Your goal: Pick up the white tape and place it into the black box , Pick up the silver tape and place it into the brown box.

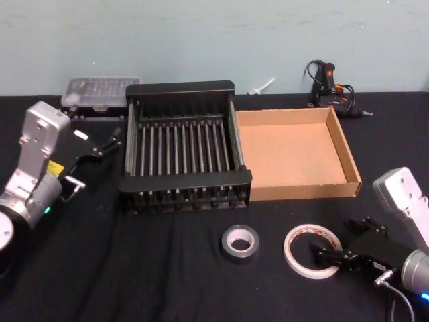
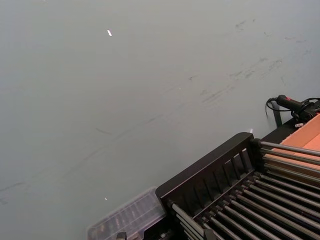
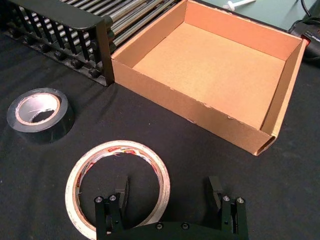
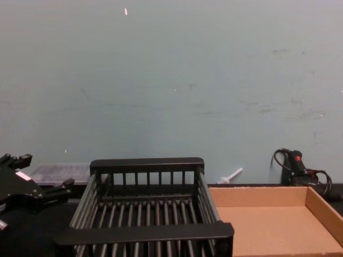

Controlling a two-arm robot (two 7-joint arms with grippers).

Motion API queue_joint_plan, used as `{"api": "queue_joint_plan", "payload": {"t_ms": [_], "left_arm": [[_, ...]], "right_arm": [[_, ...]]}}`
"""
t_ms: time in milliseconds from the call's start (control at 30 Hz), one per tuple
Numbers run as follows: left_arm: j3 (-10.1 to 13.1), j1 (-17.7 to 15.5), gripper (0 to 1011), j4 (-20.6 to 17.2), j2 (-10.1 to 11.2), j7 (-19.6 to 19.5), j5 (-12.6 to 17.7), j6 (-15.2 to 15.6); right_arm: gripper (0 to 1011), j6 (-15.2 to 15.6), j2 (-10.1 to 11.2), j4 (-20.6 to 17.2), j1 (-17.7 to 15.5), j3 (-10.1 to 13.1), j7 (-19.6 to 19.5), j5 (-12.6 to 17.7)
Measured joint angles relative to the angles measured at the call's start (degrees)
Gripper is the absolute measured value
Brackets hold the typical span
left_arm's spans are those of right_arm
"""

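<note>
A thin white tape (image 1: 312,251) ring lies flat on the black cloth, near the front edge, just right of the smaller silver tape (image 1: 240,243) roll. The right gripper (image 3: 169,192) sits low at the ring's right side, its fingers spread wide: one fingertip inside the ring's hole, the other outside, so the band lies between them, ready to be pinched but not yet held. Behind the tapes stand the black box (image 1: 184,184) and, touching its right side, the brown box (image 1: 352,161), both with nothing in them. The left gripper (image 1: 107,143) hangs beside the black crate's left wall, fingers apart and holding nothing, seemingly idle.
</note>
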Motion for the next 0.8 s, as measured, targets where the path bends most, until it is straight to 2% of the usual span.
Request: {"api": "queue_joint_plan", "payload": {"t_ms": [500,800], "left_arm": [[0.00,0.00,1001,0.00,0.00,0.00,0.00,0.00],[0.00,0.00,1001,0.00,0.00,0.00,0.00,0.00]], "right_arm": [[1003,0.53,-1.87,1.39,1.99,-0.33,2.28,-2.31],[1002,1.00,-2.68,1.66,2.02,0.03,3.09,-3.18]]}}
